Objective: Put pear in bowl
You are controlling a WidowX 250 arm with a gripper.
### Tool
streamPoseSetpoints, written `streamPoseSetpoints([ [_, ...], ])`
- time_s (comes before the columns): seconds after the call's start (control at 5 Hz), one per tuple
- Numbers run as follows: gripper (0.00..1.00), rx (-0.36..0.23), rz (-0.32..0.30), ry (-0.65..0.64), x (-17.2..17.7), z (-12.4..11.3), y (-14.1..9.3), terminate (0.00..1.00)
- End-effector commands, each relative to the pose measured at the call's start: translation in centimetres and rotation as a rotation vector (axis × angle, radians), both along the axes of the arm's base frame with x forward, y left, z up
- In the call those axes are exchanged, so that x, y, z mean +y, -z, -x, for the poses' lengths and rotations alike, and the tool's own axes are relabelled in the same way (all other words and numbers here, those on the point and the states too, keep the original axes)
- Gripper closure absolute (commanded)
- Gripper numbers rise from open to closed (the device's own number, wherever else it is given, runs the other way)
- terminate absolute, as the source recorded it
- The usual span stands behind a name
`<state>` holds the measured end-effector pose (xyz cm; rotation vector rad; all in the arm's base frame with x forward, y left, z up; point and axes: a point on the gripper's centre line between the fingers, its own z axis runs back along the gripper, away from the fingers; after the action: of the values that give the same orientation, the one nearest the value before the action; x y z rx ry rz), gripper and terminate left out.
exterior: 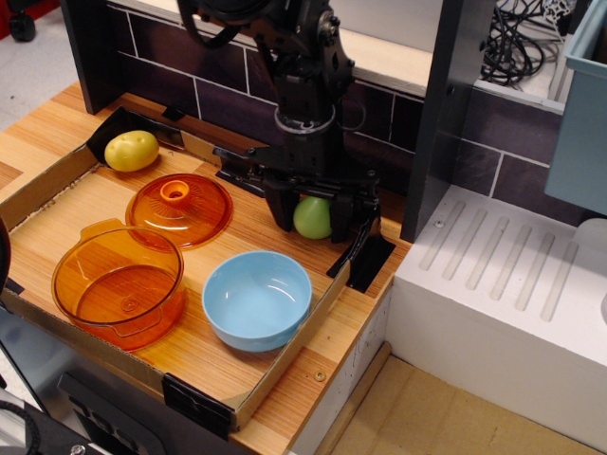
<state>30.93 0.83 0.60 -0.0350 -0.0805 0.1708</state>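
The light-green pear (311,218) rests on the wooden tray floor near the back right corner. My black gripper (316,217) hangs over it from above, open, with one finger on each side of the pear; I cannot tell if the fingers (283,208) touch it. The light-blue bowl (257,300) sits empty at the front of the tray, a little in front and to the left of the pear.
A transparent orange pot (119,284) stands at the front left and its orange lid (179,209) lies behind it. A yellow fruit (131,150) sits at the back left. The cardboard tray wall (313,316) and a black clamp (365,257) edge the right side. A dark tiled wall stands behind.
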Motion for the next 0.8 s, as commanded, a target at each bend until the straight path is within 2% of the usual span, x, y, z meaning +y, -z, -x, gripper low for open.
streamPoseSetpoints([
  [0.0,1.0,-0.038,0.04,-0.082,0.5,-0.8,-2.7,0.0],
  [0.2,1.0,-0.041,0.074,-0.081,0.4,0.2,-5.6,0.0],
  [0.6,1.0,-0.017,0.145,0.003,-0.1,4.8,-8.9,0.0],
])
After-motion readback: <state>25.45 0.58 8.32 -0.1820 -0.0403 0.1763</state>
